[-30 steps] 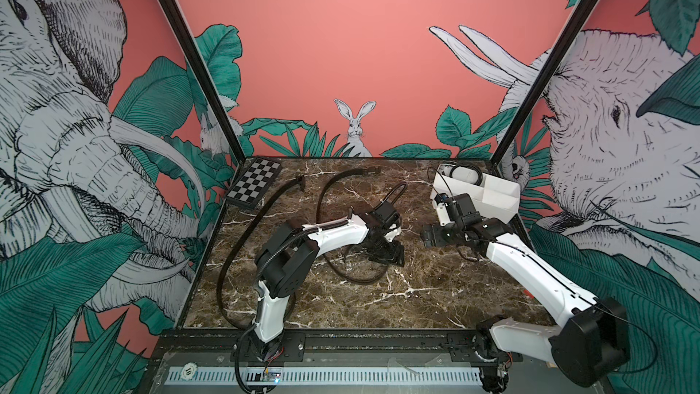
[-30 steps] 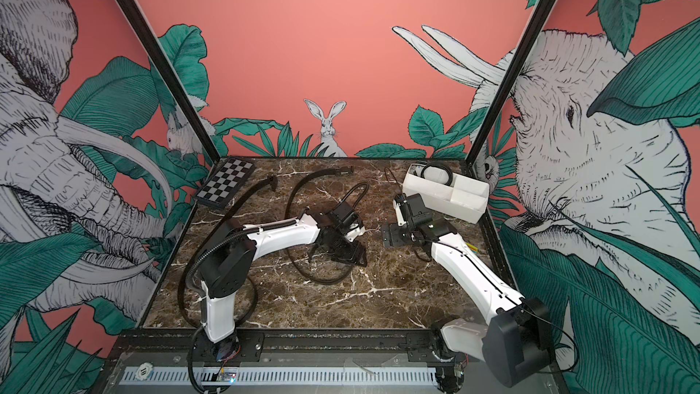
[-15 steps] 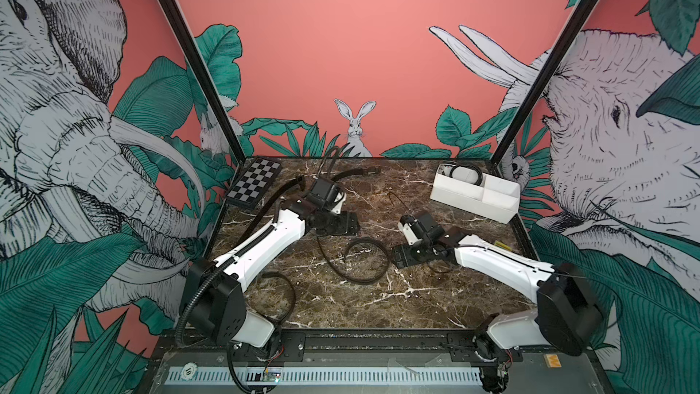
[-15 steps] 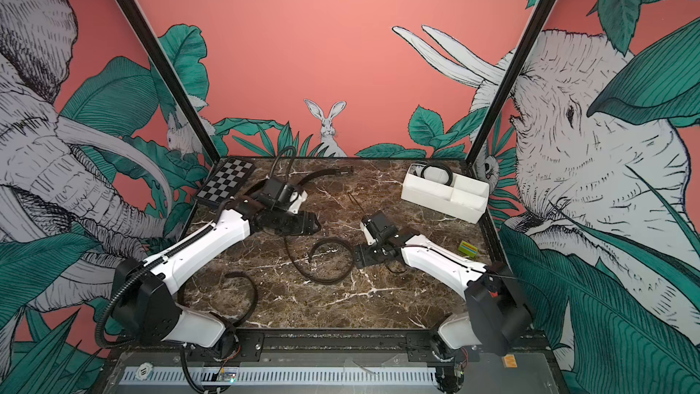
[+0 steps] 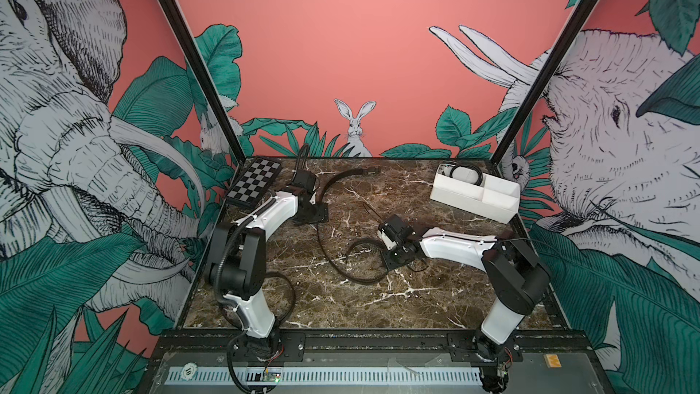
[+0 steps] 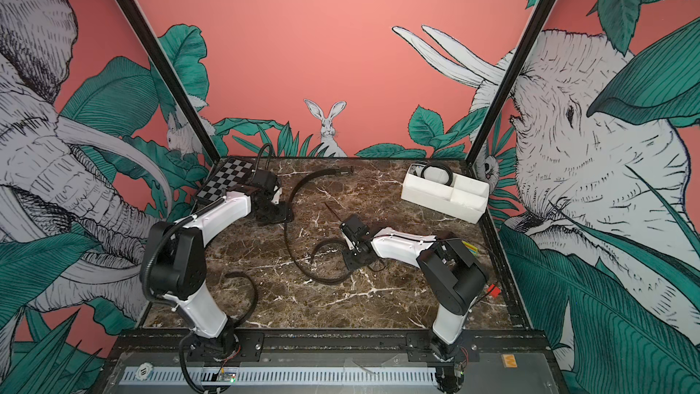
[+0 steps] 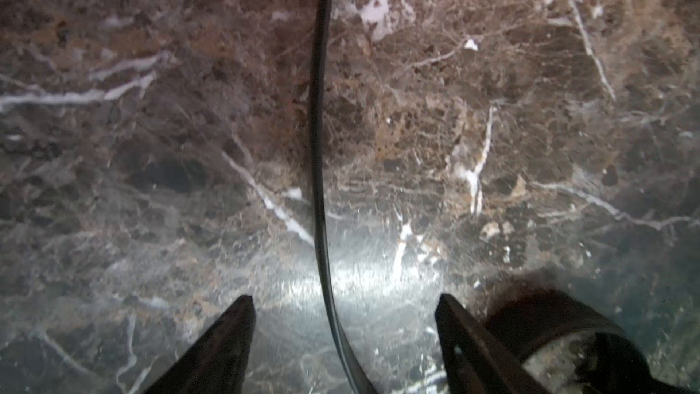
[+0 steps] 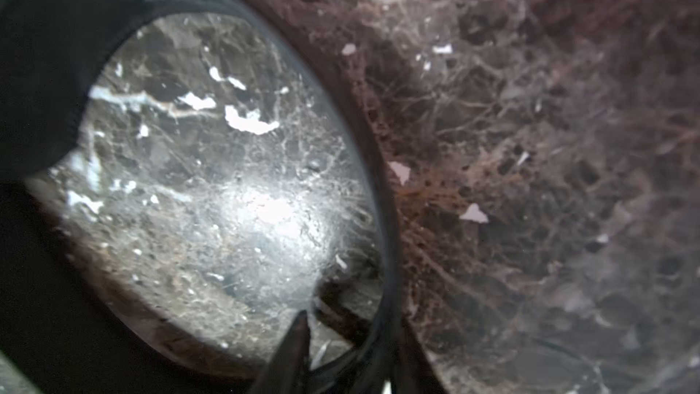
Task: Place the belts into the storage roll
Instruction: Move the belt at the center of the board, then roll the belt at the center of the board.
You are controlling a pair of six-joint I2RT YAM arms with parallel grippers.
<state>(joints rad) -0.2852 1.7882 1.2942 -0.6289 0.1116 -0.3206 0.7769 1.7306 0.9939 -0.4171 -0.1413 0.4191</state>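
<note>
One belt (image 5: 319,234) runs from its buckle (image 5: 373,170) at the back down to a curl (image 5: 360,280) in mid-table. My left gripper (image 5: 312,217) (image 7: 342,297) hangs open over it, and the strap (image 7: 317,126) passes between the fingers without touching them. My right gripper (image 5: 394,259) (image 8: 350,318) is low at the curl, jaws narrow on either side of the strap (image 8: 382,221). A sliver of table shows beside one finger, so a pinch is unclear. A second belt (image 5: 291,293) curves at the front left. Another lies coiled (image 5: 467,174) in the white storage roll (image 5: 469,200) at the back right.
A black-and-white checkerboard (image 5: 255,181) lies in the back left corner, close behind the left wrist. The left arm's ribbed hose (image 5: 227,255) loops by its shoulder. Black frame posts stand at both back corners. Brown marble (image 5: 378,308) shows toward the front.
The left arm swung from mid-table back toward the checkerboard. The right arm left the storage roll, came down to the belt's curl, and its jaws narrowed from wide open.
</note>
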